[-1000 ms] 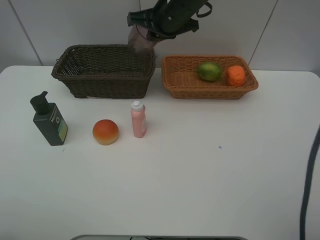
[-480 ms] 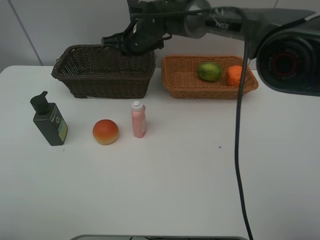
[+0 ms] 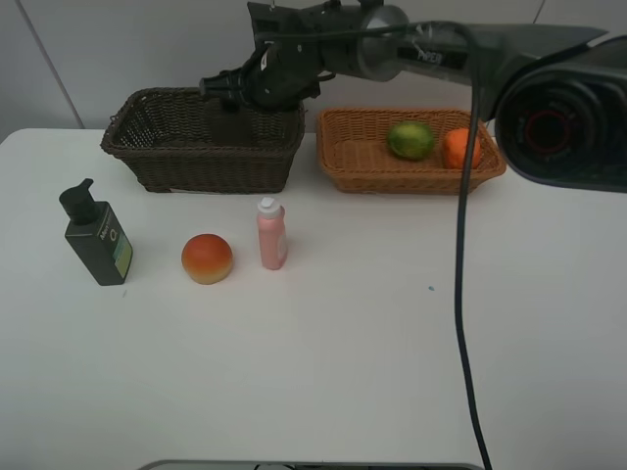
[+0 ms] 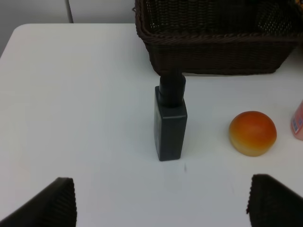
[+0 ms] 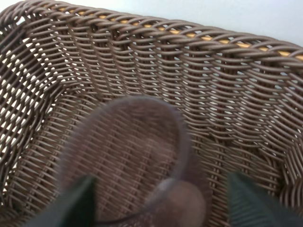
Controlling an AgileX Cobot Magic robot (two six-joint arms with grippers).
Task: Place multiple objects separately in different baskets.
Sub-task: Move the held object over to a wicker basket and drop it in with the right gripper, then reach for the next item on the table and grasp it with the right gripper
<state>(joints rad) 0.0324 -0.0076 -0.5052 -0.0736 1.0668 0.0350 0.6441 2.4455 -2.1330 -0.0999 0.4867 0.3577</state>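
Left gripper (image 4: 163, 201) hung high over the white table (image 3: 343, 352) on the near side of the dark brown basket (image 3: 196, 168). Its fingers were spread wide with nothing between them.

Right arm (image 3: 411, 49) was extended over that basket's far rim. Right gripper (image 5: 163, 196) pointed down into it, jaws parted.

On the table in front of the dark basket, seen from the high camera:
- dark green pump bottle (image 3: 98, 245), upright, off its left end
- peach-like fruit (image 3: 207, 258), before its middle
- pink bottle (image 3: 271, 235), upright, before its right end

Light tan basket (image 3: 392, 178) sat just right of the dark one, holding a green fruit (image 3: 410, 139) and an orange (image 3: 461, 148).

Purple cup (image 5: 128, 142), blurred, was inside the dark basket between the parted jaws. Contact with either finger could not be told.
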